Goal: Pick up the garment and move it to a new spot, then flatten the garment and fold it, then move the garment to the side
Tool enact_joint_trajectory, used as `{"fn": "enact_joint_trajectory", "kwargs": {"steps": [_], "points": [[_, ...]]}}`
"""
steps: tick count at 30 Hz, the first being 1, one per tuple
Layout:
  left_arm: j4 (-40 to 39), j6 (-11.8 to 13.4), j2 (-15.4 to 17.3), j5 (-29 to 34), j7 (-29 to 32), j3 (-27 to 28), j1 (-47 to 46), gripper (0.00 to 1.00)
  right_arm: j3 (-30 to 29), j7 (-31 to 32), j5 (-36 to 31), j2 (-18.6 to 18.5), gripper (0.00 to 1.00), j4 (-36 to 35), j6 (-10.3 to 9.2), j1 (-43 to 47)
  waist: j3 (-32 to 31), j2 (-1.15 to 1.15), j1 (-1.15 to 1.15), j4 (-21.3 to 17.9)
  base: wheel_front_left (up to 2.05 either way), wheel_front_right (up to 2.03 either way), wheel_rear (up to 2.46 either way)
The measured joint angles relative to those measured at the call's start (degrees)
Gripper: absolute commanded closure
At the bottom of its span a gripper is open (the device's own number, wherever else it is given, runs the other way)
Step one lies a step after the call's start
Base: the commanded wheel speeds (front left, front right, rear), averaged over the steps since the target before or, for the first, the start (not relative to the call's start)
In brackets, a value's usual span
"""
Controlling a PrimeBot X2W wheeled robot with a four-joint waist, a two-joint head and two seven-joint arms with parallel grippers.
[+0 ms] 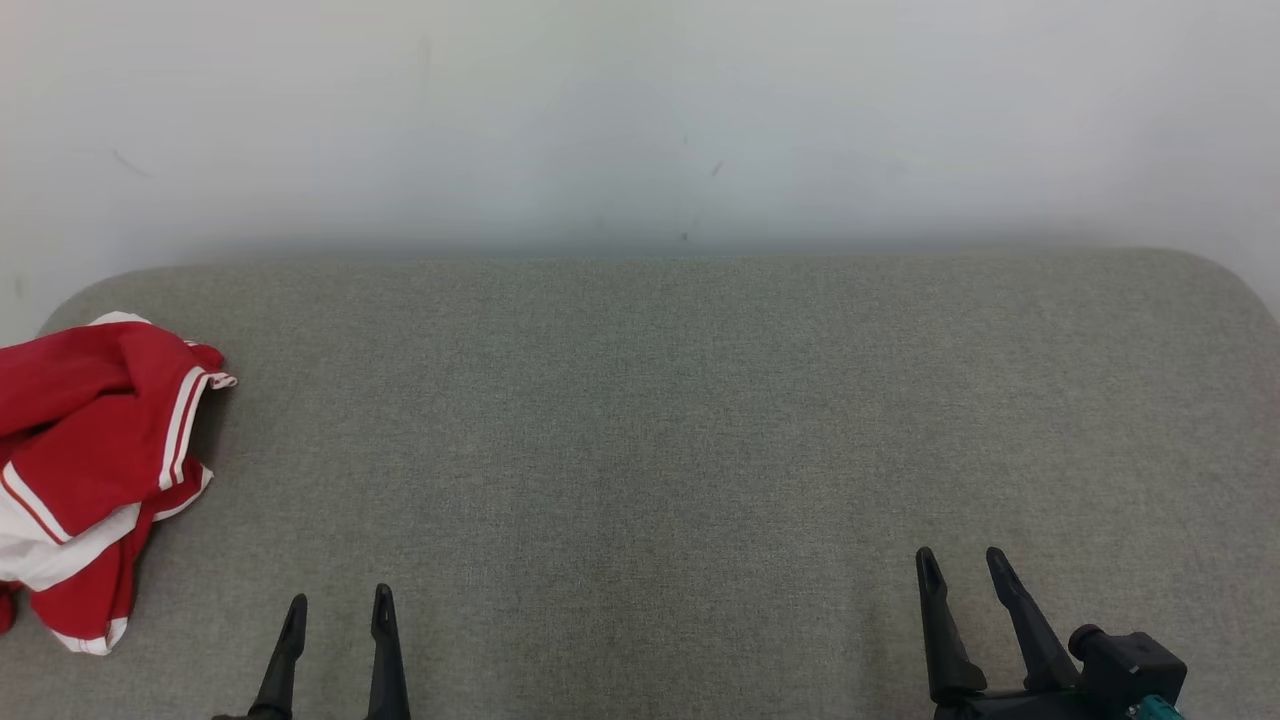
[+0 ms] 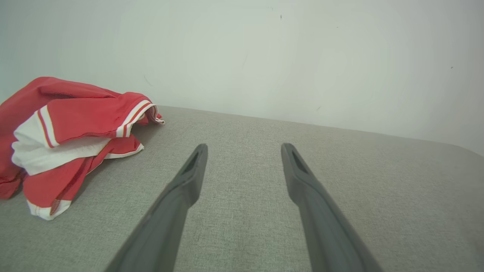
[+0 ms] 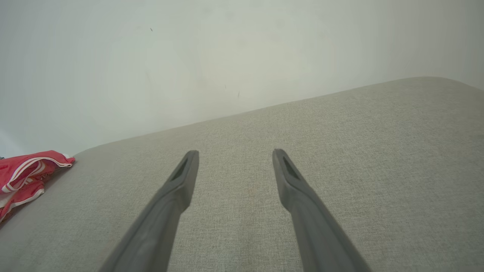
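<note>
A: While head cam's up, what's the scene?
B: White wall [image 1: 640,120] at 12, grey fabric surface [image 1: 640,450] below it. Garment [image 1: 90,450], red w/ white trim, crumpled at 9 o'clock on the surface's left edge, partly cropped.
A: Grippers?
B: Left gripper [image 1: 340,597] at 7, right gripper [image 1: 961,553] at 5, fingers pointing to 12. Both spread wide, empty. Left is near garment, not touching; right well apart.

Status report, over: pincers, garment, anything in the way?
Open and empty: left pincer, right pincer. Red garment crumpled at the left edge, untouched. Nothing between it and the left pincer.
</note>
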Motion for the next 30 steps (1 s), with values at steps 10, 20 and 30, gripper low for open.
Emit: {"fn": "enact_joint_trajectory", "kwargs": {"steps": [10, 20, 30], "points": [[0.1, -0.2, -0.2, 4.7, -0.7, 1.1, -0.2, 0.00, -0.1, -1.8, -4.7, 0.0, 0.00, 0.4, 0.00, 0.0, 0.3, 0.00, 0.00, -0.2, 0.00, 0.00, 0.00], [0.6, -0.7, -0.5, 9.6, -1.3, 1.8, -1.2, 0.00, -0.1, -3.4, -8.9, 0.0, 0.00, 0.7, 0.00, -0.2, 0.6, 0.00, 0.00, -1.3, 0.00, 0.00, 0.00], [1.7, -2.3, -1.1, 12.8, -1.8, 2.8, -1.3, 0.00, 0.3, -4.6, -11.8, -0.1, 0.00, 1.0, 0.00, -0.3, 0.8, 0.00, 0.00, -1.7, 0.00, 0.00, 0.00]]}}
